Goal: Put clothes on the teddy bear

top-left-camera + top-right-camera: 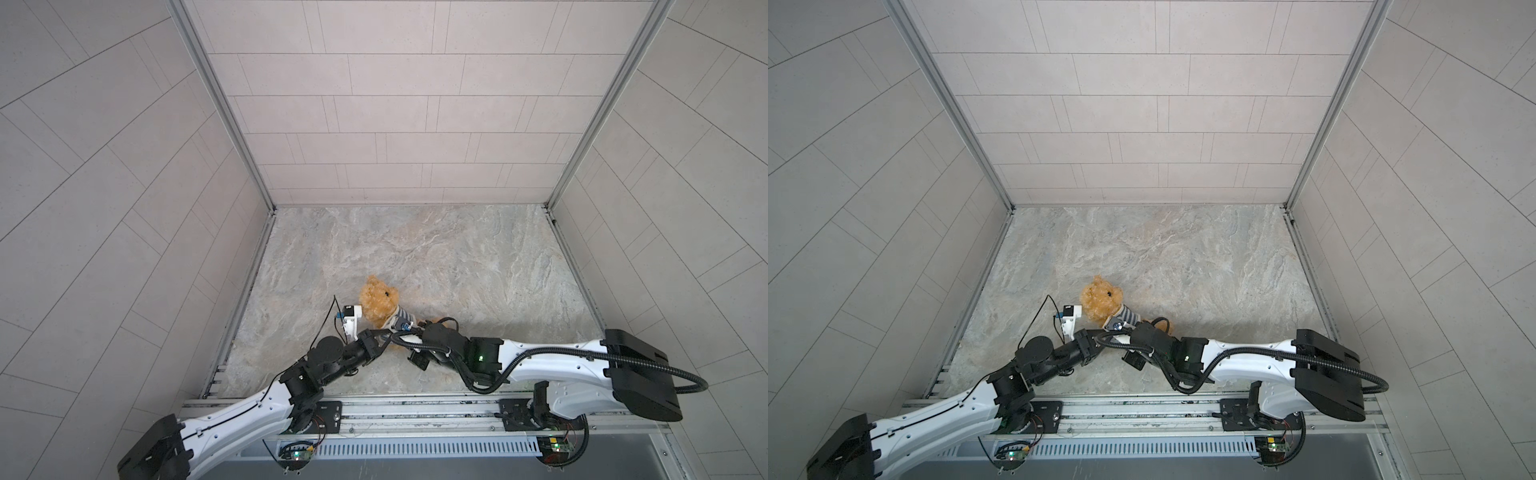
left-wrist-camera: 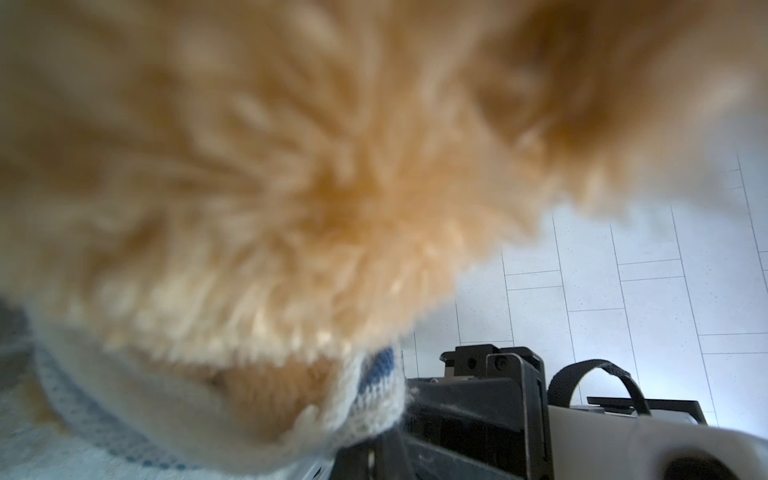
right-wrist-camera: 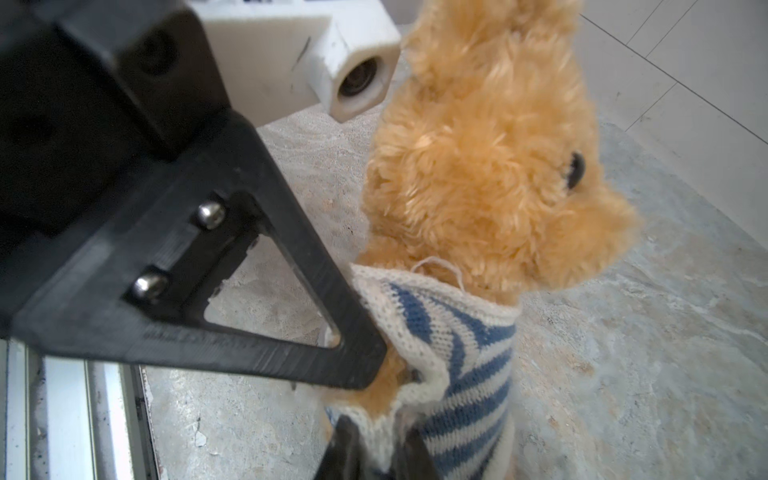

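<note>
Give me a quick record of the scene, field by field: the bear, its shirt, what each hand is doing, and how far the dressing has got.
teddy bear: on the stone-patterned table, between both hands
striped shirt: around the bear's torso, collar just under the head
left hand: shut, tip against the shirt's side edge; what it pinches is hidden
right hand: shut on the shirt's white edge
progress: head through the collar; sleeves cannot be judged
</note>
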You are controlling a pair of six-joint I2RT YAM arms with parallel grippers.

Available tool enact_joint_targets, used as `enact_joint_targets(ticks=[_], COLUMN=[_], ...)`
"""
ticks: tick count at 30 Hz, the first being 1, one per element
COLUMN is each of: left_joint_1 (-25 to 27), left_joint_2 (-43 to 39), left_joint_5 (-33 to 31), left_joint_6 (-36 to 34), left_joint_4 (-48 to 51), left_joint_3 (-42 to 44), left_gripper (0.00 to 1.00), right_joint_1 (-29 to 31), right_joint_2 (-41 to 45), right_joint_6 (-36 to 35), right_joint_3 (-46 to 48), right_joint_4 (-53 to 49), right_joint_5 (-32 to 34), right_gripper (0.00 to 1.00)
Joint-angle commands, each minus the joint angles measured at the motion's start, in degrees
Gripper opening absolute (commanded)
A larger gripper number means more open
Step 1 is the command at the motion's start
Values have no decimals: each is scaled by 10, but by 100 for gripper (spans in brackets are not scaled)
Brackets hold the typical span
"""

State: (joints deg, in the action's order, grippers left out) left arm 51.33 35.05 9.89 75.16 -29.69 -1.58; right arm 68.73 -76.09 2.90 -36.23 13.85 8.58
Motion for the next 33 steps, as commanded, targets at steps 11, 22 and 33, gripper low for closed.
enact_joint_targets(ticks=[11,22,33], left_joint_1=[7,23,24], left_joint_2=[-60,-35,-16], left_joint_5=[-38,-42,-30], left_joint_6=[27,28,27], left_joint_4=[-67,-84,-103], left_joint_3=[10,9,5], left_gripper=[0,0,0], right_joint_1=[-15,-17,-17], right_joint_2=[75,47,88], right_joint_6=[-18,-20,-3], right_joint_3=[113,104,128], right_joint_4=[26,73,155], right_joint_5=[71,37,-13], right_gripper=[8,31,41])
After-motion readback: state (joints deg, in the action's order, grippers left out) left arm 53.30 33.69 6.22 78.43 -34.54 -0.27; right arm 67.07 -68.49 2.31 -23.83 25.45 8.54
